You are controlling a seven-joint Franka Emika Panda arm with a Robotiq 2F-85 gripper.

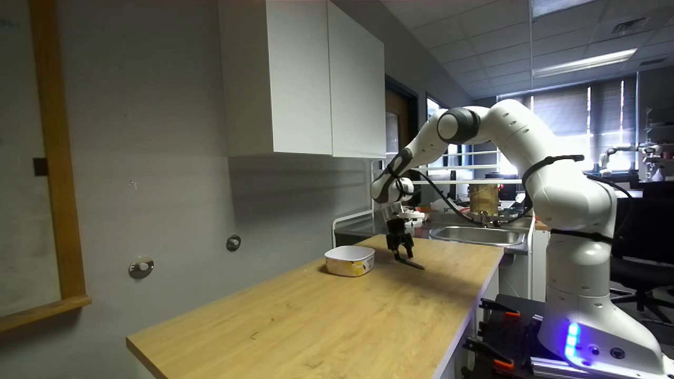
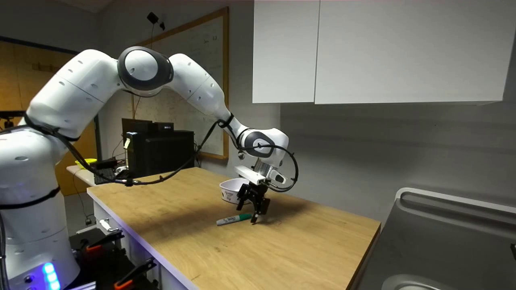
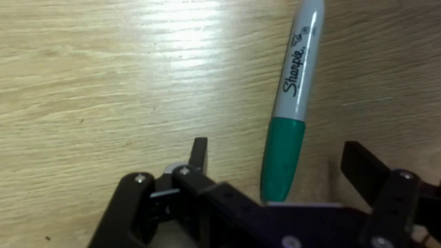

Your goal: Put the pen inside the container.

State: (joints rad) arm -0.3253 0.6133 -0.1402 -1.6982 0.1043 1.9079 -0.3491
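The pen is a Sharpie marker with a light grey barrel and a green cap. It lies on the wooden counter in the wrist view [image 3: 293, 93] and in both exterior views, as the pen [image 1: 413, 263] and the pen [image 2: 234, 219]. My gripper [image 3: 275, 150] is open, pointing down, with one finger on each side of the green cap and gaps on both sides. It also shows low over the counter as the gripper [image 2: 247, 214]. The container is a white bowl with a yellow pattern [image 1: 343, 268], standing upright near the wall; my gripper partly covers the bowl [image 2: 229, 195]. It is out of the wrist view.
The wooden counter [image 1: 316, 316] runs along the grey wall. White cabinets [image 1: 326, 79] hang above it. A metal sink [image 1: 476, 236] lies beyond its end. A black computer box [image 2: 169, 151] stands past the opposite end.
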